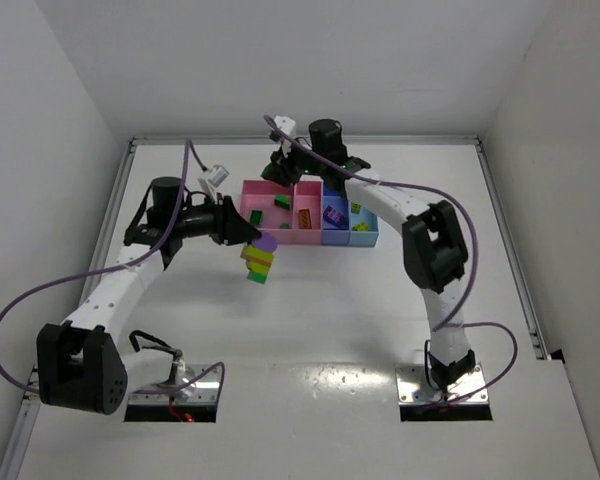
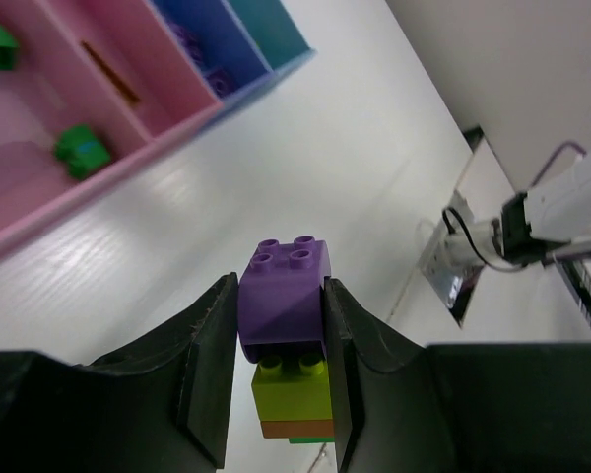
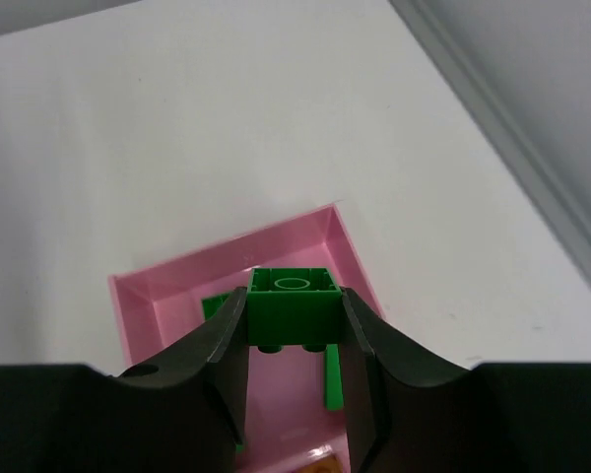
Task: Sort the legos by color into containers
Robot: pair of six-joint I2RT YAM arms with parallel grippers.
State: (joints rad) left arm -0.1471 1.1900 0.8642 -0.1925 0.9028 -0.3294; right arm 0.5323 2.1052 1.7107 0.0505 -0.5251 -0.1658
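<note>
Left gripper (image 2: 281, 317): jaws clamped on the purple brick (image 2: 286, 281) topping a four-colour clump (image 1: 259, 259), held just before the containers (image 1: 310, 238). The clump is unsplit, so unsorted. Each bin holds a few bricks, one colour apiece. Right gripper (image 3: 294, 333): closed round a dark green brick (image 3: 293, 296) over the wide pink bin (image 3: 143, 296), not yet dropped.

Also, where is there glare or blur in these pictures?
Top external: glare on the table near its front edge. Left wrist: purple brick sharp, pale sheen on the table. Right wrist: green brick sharp, light even, no glare.
</note>
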